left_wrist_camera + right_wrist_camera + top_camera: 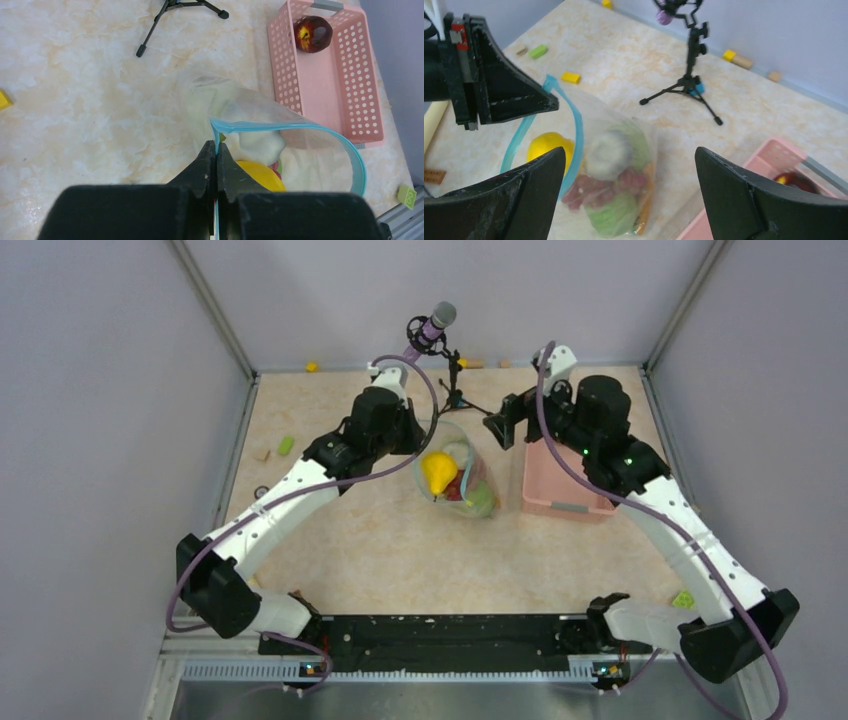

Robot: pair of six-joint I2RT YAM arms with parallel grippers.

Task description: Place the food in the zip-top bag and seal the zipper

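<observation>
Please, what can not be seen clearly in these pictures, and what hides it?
Top view: left gripper, tips under the left arm; red fruit in the pink basket, under the right arm.
Left wrist view: yellow fruit, lower half behind the gripper.
Right wrist view: red fruit, mostly behind the right gripper finger; bag contents, blurred.

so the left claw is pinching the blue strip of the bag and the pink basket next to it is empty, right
Not quite: the pink basket is not empty. The left wrist view shows a dark red fruit lying at one end of it. The rest is right: the left claw is shut on the blue strip of the zip-top bag.
</observation>
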